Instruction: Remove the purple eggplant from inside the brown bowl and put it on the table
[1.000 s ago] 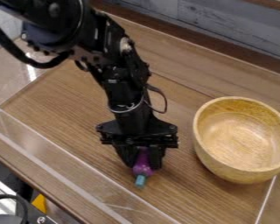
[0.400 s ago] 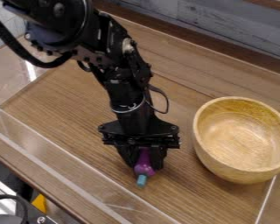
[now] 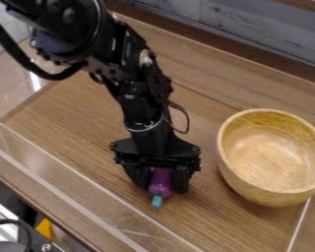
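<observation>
Purple eggplant (image 3: 159,187) on table (image 3: 68,118) – top hidden under claw (image 3: 157,180), grip unclear, brown bowl (image 3: 272,155) cropped right.

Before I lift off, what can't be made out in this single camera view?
- Glossy purple toy eggplant: upper part hidden by the black gripper.
- Jaw opening and contact with the eggplant: too small to tell.
- Round tan wooden bowl: right rim cut by the frame edge.
- Wood-grain table: partly hidden behind the arm.
</observation>
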Available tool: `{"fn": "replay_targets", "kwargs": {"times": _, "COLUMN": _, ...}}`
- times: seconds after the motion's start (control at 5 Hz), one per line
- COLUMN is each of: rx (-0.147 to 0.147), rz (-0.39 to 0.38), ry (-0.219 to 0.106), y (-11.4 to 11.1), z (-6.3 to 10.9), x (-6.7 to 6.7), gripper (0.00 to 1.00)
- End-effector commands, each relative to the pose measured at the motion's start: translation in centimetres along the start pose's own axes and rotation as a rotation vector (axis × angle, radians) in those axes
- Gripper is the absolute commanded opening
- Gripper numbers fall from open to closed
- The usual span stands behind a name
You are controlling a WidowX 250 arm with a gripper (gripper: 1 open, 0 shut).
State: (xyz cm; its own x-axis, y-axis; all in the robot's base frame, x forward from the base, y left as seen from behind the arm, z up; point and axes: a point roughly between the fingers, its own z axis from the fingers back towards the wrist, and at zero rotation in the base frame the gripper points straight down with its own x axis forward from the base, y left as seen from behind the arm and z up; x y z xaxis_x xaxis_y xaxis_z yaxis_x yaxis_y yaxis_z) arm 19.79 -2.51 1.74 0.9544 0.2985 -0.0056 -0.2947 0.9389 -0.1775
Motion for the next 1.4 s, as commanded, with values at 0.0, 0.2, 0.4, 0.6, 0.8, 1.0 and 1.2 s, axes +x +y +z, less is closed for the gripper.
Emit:
{"fn": "replay_targets", "kwargs": {"times": 0.0, "rx": 0.014, "rz": -0.008, "ry": 0.007, "y": 0.11, "z": 0.19, "x": -0.44, "gripper": 1.0}}
{"fn": "replay_targets", "kwargs": {"times": 0.2, "rx": 0.025, "rz": -0.004, "ry": 0.012, "y": 0.27, "z": 0.27, "x": -0.7, "gripper": 1.0}}
{"fn": "replay_targets", "kwargs": {"times": 0.4, "rx": 0.035, "rz": 0.003, "ry": 0.017, "y": 0.41, "z": 0.42, "x": -0.91, "gripper": 1.0}}
{"fn": "replay_targets", "kwargs": {"times": 0.6, "rx": 0.04, "rz": 0.014, "ry": 0.021, "y": 0.45, "z": 0.54, "x": -1.03, "gripper": 1.0}}
{"fn": "replay_targets", "kwargs": {"times": 0.8, "rx": 0.043, "rz": 0.024, "ry": 0.024, "y": 0.42, "z": 0.58, "x": -1.19, "gripper": 1.0}}
{"fn": "replay_targets", "kwargs": {"times": 1.0, "rx": 0.046, "rz": 0.034, "ry": 0.028, "y": 0.38, "z": 0.62, "x": -1.32, "gripper": 1.0}}
{"fn": "replay_targets", "kwargs": {"times": 1.2, "rx": 0.047, "rz": 0.045, "ry": 0.03, "y": 0.34, "z": 0.68, "x": -1.41, "gripper": 1.0}}
